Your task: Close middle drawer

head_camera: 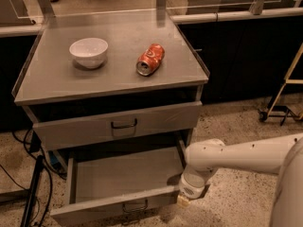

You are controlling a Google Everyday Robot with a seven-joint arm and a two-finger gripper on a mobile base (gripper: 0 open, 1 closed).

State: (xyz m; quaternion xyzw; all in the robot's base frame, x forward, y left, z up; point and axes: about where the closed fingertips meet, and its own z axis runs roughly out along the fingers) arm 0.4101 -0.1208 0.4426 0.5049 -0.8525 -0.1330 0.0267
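Observation:
The middle drawer (118, 178) is pulled far out of the grey steel cabinet, and its empty tray is open to view. Its low front (94, 211) runs along the bottom of the camera view, with a small metal loop handle (135, 206) at its centre. My gripper (183, 200) hangs from the white arm (236, 157) that reaches in from the right. It sits at the right end of the drawer front, touching or almost touching the corner. The taller-fronted top drawer (118, 124) with a darker handle is above. The lowest drawer is out of view.
A white bowl (88, 52) and an orange can (150, 59) lying on its side rest on the cabinet top (113, 79). Black cables (33, 188) run over the floor at the left. A wheeled frame (281, 103) stands at the right, with dark counters behind.

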